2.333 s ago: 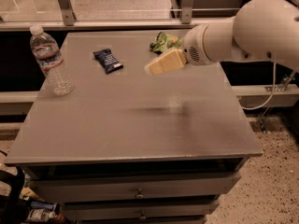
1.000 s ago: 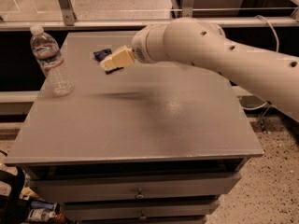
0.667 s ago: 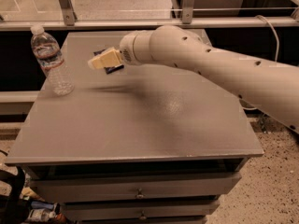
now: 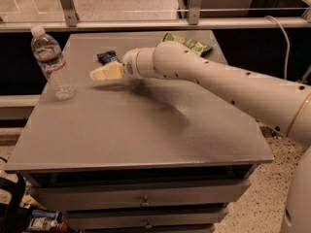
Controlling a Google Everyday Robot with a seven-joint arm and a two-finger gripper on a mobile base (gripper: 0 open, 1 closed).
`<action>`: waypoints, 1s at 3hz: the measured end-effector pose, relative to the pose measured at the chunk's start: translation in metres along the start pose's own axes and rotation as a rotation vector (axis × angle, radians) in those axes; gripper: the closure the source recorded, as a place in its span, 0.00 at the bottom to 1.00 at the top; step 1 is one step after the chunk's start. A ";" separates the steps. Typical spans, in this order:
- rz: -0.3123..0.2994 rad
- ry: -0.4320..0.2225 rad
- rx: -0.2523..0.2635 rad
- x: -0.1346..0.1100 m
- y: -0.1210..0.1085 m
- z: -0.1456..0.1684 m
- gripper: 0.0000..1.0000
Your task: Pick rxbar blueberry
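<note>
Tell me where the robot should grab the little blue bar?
Probably from above, across its middle. The bar lies flat on the table, so only its two long edges offer a hold, and it looks narrow enough to pinch. The gripper hovers just in front of it, hiding its near end. The bottle stands apart, off to one side.

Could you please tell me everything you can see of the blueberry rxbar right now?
The rxbar blueberry is a small flat bar in a dark navy wrapper. It lies flat toward the back of the grey table, between the water bottle and the green snack bag. The gripper, just in front, hides its near end; contact cannot be judged.
</note>
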State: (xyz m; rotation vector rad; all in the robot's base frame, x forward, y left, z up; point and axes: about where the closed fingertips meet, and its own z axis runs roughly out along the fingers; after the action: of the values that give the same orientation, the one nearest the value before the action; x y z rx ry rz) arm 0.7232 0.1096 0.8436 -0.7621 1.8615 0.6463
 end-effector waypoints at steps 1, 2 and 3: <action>0.029 0.026 -0.010 0.020 -0.003 0.011 0.00; 0.030 0.027 -0.011 0.016 -0.002 0.010 0.27; 0.030 0.027 -0.011 0.013 -0.002 0.008 0.49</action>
State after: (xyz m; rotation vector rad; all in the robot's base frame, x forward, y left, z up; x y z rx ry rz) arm 0.7254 0.1116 0.8283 -0.7544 1.8990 0.6688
